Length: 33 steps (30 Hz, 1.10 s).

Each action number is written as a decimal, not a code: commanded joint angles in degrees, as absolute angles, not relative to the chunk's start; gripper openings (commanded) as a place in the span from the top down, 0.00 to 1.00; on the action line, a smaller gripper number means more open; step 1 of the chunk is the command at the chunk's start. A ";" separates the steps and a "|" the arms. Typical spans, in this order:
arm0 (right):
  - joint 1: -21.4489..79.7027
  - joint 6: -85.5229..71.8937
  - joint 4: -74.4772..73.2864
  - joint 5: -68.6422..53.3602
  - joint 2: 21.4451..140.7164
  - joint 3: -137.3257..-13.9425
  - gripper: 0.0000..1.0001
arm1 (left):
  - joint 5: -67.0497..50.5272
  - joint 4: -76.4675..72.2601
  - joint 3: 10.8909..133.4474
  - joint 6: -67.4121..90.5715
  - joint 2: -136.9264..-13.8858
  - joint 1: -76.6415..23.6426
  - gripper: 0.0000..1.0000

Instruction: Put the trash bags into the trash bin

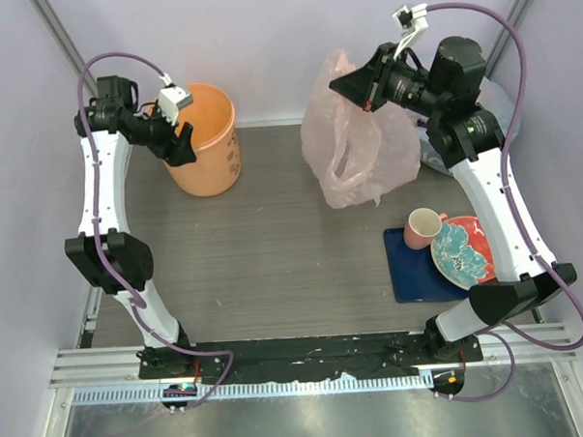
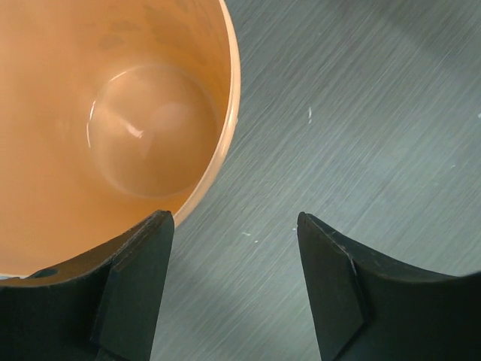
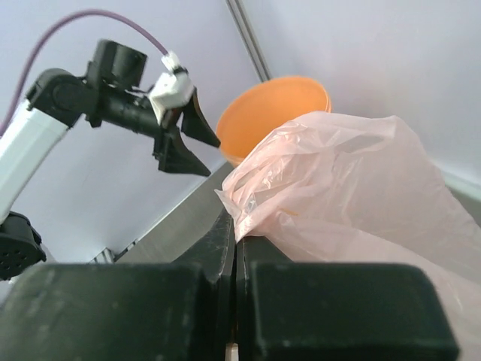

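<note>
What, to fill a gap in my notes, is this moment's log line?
left claw: open at trash bin rim | right claw: shut on trash bag | trash bin: upright, empty

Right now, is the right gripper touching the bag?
Touching. The right wrist view shows the right gripper shut on an edge of the bag.

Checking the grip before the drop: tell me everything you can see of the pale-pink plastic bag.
The pale-pink bag is thin, crinkly, translucent plastic, puffed and wrinkled. It hangs upright from the right gripper, shut on a fold near its top; its bottom seems to reach the table. It is right of the orange bin, apart from it.
</note>
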State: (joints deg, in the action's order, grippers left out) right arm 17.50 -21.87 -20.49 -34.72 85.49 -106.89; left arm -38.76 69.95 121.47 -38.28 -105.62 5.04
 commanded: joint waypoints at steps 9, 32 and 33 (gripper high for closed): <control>17.40 -18.99 -15.47 -34.37 89.03 -120.58 0.99 | -31.38 65.04 119.53 -55.46 -109.24 1.23 0.37; 17.32 -19.77 -8.70 -30.50 90.18 -131.04 0.99 | -43.85 81.91 114.53 -50.81 -97.57 -18.97 1.00; 17.31 -19.95 -8.53 -30.41 89.91 -131.22 0.99 | -44.64 82.78 113.91 -50.10 -97.04 -20.12 1.00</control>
